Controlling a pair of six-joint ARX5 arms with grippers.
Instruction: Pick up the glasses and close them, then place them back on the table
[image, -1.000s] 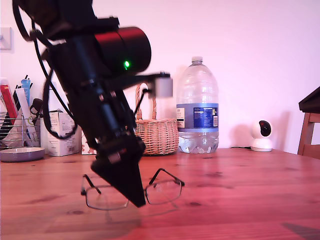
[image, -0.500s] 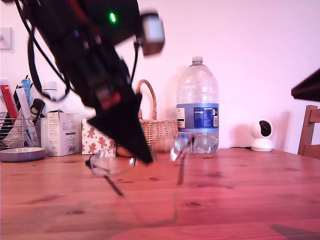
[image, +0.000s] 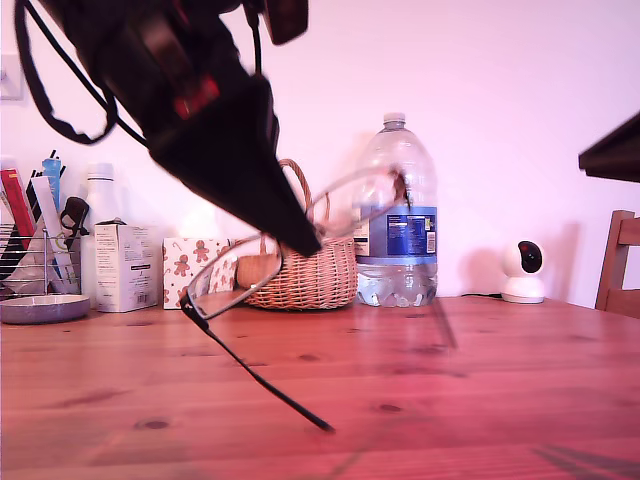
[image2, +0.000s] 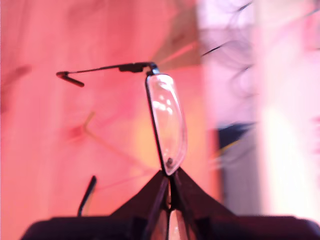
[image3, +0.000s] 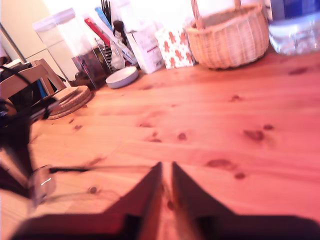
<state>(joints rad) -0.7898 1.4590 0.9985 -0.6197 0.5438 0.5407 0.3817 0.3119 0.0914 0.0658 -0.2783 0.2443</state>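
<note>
My first hand (image: 300, 243) is pinching the glasses (image: 290, 260) at the bridge, holding them clear above the tabletop (image: 480, 380). The thin black wire frame is tilting, rising toward the exterior view's right, one slim temple slanting down. The first wrist view is showing a clear lens (image2: 167, 122) edge-on. My second hand (image3: 166, 172) is sitting nearly shut, holding nothing.

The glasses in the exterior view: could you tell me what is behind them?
Behind the glasses stand a wicker basket and a water bottle. My first gripper covers part of the basket's handle.
</note>
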